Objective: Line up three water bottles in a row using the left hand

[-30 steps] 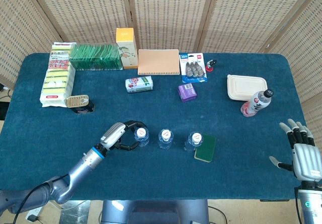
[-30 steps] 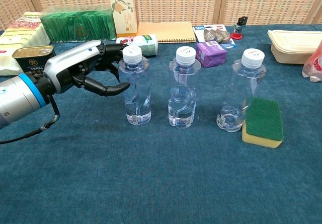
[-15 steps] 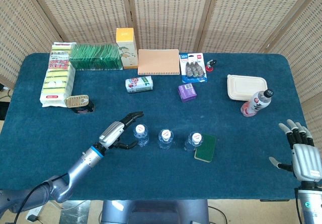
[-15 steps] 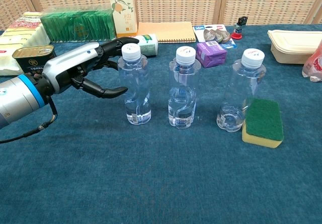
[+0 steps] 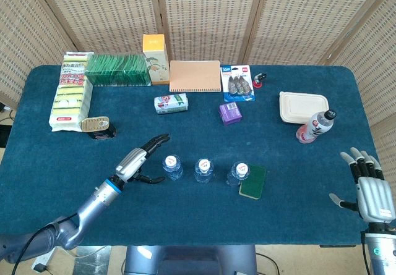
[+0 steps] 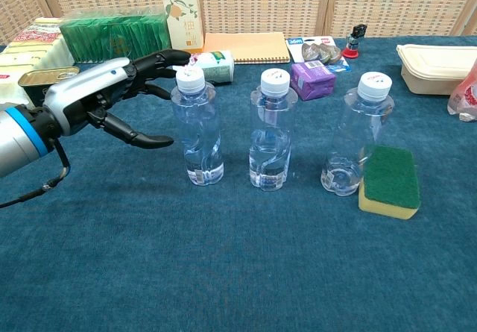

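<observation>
Three clear water bottles with white caps stand upright in a row on the blue table: the left bottle (image 6: 197,130) (image 5: 172,167), the middle bottle (image 6: 270,130) (image 5: 203,169), and the right bottle (image 6: 358,134) (image 5: 237,173). My left hand (image 6: 112,97) (image 5: 139,159) hovers just left of the left bottle, fingers spread wide, touching nothing. My right hand (image 5: 368,185) hovers at the table's near right edge with fingers apart, holding nothing.
A green sponge (image 6: 388,180) lies beside the right bottle. Behind the row lie a purple box (image 6: 313,79), a notebook (image 6: 246,47), a small white bottle on its side (image 6: 216,65), a tin (image 6: 46,84), a food container (image 6: 440,67) and a red-labelled bottle (image 5: 314,126).
My left hand has let go of the left bottle, opened its fingers and drawn back to the left. The bottle stays upright in place.
</observation>
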### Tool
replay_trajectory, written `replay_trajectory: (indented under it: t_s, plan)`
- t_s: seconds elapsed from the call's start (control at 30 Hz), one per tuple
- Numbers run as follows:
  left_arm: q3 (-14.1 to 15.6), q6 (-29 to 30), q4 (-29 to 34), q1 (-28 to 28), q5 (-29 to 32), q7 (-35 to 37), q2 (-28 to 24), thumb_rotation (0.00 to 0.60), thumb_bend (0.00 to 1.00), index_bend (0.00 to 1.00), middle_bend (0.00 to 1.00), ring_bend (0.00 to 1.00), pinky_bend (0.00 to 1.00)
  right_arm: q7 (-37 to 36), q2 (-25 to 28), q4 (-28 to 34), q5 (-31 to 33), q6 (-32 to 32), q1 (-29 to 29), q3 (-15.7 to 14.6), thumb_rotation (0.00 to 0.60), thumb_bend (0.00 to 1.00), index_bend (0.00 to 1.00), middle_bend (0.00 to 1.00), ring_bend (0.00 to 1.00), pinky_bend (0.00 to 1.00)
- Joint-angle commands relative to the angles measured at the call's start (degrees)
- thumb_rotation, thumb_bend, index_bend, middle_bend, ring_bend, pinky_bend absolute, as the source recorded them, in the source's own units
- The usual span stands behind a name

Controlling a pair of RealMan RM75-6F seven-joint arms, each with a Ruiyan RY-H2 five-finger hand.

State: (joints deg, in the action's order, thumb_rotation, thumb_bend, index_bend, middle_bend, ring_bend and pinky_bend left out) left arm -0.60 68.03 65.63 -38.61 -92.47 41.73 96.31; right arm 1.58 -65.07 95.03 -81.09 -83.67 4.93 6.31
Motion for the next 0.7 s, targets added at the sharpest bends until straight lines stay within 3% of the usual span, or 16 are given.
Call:
replay_trajectory:
  t_s: [0.03,0.17,0.37,0.5,0.7]
  plan:
    - [0.74,0.93,1.19,0.79,-0.48,0.08,-1.87,0.600,0.14,0.00,0.00,0.00,0.12,0.31,-0.08,0.18,-0.05,0.15,0.07,-0.11,0.600,0.00,0.14,0.07,0.00,0.00]
    - [2.61,2.39,3.73,2.20,-1.73,-0.02,-5.72,0.600,0.13,0.00,0.00,0.00,0.11,0.70,-0.17,0.46,-0.24,0.24,0.15,-0.26,0.598,0.00,0.15,0.07,0.00,0.00]
    - [6.92,6.93,10.74,5.78,-4.90,-2.35,-16.04,0.600,0.13,0.00,0.00,0.00,0.09,1.11,-0.17,0.92,-0.62,0.07,0.12,-0.44,0.598,0.00,0.15,0.07,0.00,0.00]
    - [10.36,12.74,17.98,11.44,-5.34,-9.47,-25.92,0.600,0.14,0.00,0.00,0.00,0.08,1.77,-0.12,1.41,-0.81,0.06,0.11,-0.64,0.600,0.00,0.14,0.07,0.00,0.00]
    - [12.84,21.29,26.08,22.70,0.51,-28.71,-35.13,0.600,0.15,0.00,0.00,0.00,0.03,3.21,0.33,2.20,-0.95,-1.38,-0.32,-0.31,0.600,0.00,0.15,0.07,0.00,0.00]
